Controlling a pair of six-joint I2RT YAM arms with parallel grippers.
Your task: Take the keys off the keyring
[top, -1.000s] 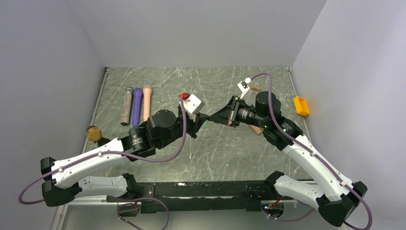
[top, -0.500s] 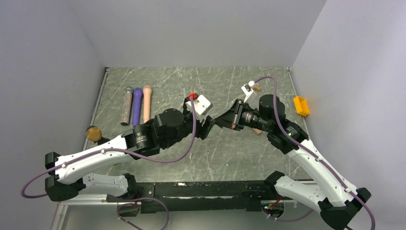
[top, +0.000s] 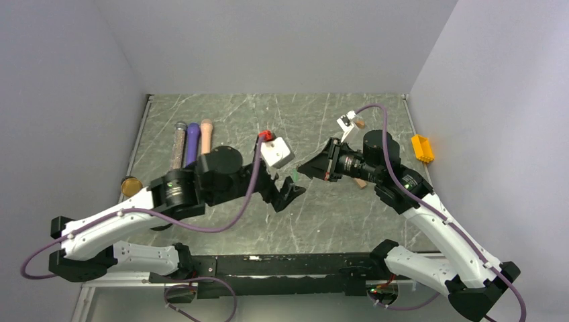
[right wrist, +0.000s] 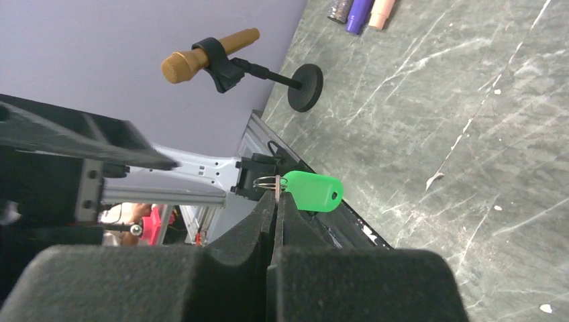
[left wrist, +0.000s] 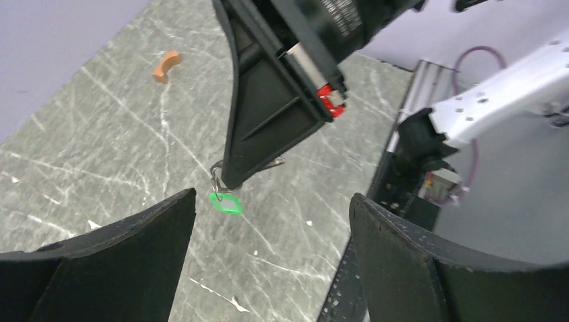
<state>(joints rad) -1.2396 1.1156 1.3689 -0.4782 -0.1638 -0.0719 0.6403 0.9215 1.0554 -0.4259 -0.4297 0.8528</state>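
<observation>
Green key tag (right wrist: 312,191) hangs from the keyring (right wrist: 268,181), pinched by the right gripper (right wrist: 277,196), tips closed; left gripper (left wrist: 272,201) stands spread nearby, touching neither.

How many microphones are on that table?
4. Three lie side by side at far left: silver microphone, purple microphone, peach microphone. The gold microphone sits on a stand nearer, at the left edge. Others may be hidden.

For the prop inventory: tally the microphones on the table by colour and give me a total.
Silver glitter microphone: 1
Purple microphone: 1
Peach microphone: 1
Gold microphone, clipped on a stand: 1
Total: 4
</observation>
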